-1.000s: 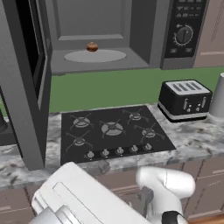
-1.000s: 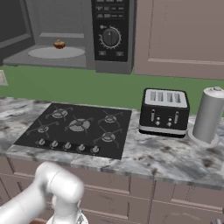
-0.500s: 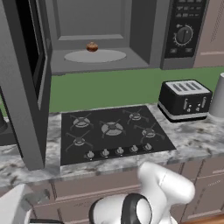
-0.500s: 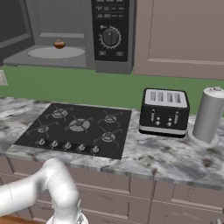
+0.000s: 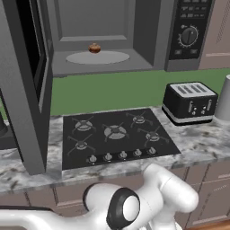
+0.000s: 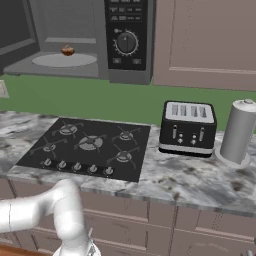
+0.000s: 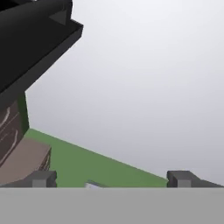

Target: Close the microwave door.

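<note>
The door [image 5: 27, 85] stands swung wide open at the left of the microwave [image 6: 107, 42], its edge reaching down to the counter [image 5: 197, 143] beside the hob [image 5: 114, 134]. The gripper [image 7: 111, 183] is low and well away from it, its fingertips [image 7: 41, 178] spread wide apart with nothing between them. The door's top is cut off. It is a dark grey slab with black glass. In the grey cavity a small brown item [image 5: 94, 48] sits on the pale turntable [image 5: 97, 57].
</note>
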You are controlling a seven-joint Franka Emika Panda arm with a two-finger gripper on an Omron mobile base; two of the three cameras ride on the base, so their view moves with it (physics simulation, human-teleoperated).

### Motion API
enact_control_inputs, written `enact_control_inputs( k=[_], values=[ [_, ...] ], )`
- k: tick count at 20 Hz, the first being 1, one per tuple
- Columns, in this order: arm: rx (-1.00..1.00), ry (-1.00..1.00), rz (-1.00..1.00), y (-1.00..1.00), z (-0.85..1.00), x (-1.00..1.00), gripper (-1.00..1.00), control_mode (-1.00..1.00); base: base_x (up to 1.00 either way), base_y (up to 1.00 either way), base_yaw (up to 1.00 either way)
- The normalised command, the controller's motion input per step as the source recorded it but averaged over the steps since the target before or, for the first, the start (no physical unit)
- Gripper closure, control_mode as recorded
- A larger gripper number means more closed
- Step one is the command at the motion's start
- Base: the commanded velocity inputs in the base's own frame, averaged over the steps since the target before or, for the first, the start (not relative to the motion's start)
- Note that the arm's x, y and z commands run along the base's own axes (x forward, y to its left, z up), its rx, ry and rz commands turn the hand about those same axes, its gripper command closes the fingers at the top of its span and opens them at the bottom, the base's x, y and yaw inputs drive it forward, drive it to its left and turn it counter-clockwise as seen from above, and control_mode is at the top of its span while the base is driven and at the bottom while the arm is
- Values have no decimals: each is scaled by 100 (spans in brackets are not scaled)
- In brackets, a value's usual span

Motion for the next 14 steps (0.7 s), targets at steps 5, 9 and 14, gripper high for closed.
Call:
enact_control_inputs(
  k=[5, 9, 14],
  values=[
    [0, 0, -2, 80, 0, 38, -100, -100, 0, 0, 0],
    [3, 0, 5, 24, -3, 69, -100, -100, 0, 0, 0],
    [15, -1, 14, 14, -16, 78, -100, -100, 0, 0, 0]
  ],
)
